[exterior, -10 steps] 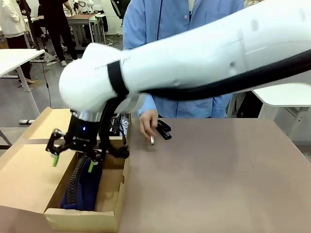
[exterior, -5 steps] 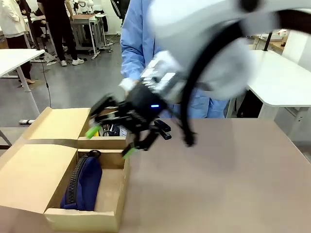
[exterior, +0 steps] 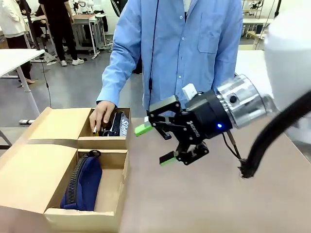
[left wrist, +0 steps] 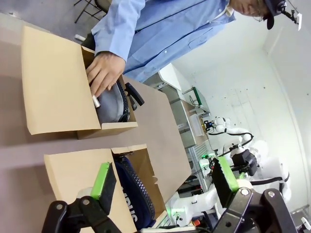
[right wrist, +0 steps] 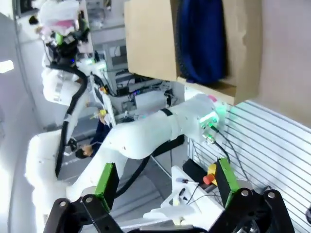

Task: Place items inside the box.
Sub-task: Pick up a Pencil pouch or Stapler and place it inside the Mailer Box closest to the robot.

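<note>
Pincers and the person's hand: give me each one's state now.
Left pincer: open, empty.
Right pincer: open, empty.
Person's hand: holding a pen-like item inside the box.

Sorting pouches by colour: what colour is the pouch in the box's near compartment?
The pouch is navy blue, clearest in the front view.

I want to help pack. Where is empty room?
Bare table right of the cardboard box, under the right tool. In the near compartment, a strip between the navy pouch and the right wall. The far compartment is crowded: the person's hand and a dark pouch.
</note>
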